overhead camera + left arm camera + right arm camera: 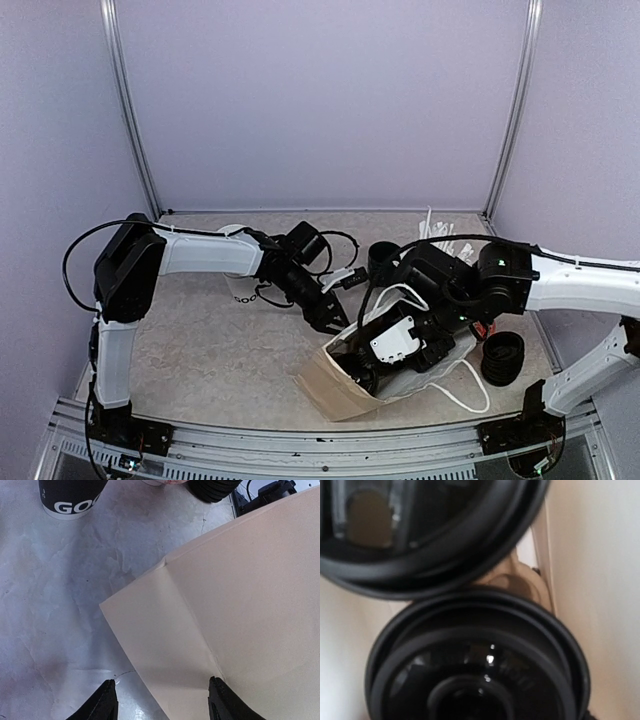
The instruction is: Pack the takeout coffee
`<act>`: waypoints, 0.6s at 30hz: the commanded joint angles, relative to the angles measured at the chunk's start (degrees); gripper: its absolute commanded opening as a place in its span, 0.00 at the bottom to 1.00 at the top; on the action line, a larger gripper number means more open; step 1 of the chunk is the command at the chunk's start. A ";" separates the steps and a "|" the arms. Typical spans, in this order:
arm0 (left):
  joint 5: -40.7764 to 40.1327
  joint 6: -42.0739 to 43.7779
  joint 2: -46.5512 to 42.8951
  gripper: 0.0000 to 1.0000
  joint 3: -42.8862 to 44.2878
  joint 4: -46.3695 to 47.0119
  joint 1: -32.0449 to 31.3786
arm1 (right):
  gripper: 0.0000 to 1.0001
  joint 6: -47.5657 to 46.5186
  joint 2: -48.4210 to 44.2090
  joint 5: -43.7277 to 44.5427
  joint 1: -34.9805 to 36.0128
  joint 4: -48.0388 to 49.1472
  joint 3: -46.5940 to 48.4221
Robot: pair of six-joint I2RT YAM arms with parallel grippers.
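Note:
Two takeout coffee cups lie inside a beige paper bag point(330, 385) that stands upright, tilted a little, near the front edge. The right wrist view shows only their black lids, one above point(445, 555) and one close below point(475, 665). A bit of brown cardboard point(512, 580) shows between them. My right wrist point(405, 340) reaches into the bag's mouth, and its fingers are hidden. My left gripper point(330, 318) point(162, 682) is open, its fingers straddling the edge of the bag's paper point(240, 605). A white cup with black lettering point(243, 290) stands behind the left forearm.
A stack of black lids point(503, 357) point(212, 487) sits at the right beside the bag's white handles. A black cup point(383, 258) stands behind the bag, with white sticks point(432, 232) at the back right. A black cup with white lettering point(70, 497) shows in the left wrist view.

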 commanded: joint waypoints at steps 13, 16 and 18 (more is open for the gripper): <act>0.85 5.22 -0.68 0.61 -0.47 -8.43 -0.77 | 0.24 6.44 10.34 -12.46 -0.52 -18.10 11.78; 0.15 5.53 -0.85 0.63 -0.68 -9.38 -0.72 | 0.24 6.91 11.25 -15.25 -0.59 -20.22 12.64; -0.78 4.78 -1.27 0.63 -0.42 -9.56 -0.56 | 0.24 6.82 11.22 -16.28 -0.65 -20.17 12.12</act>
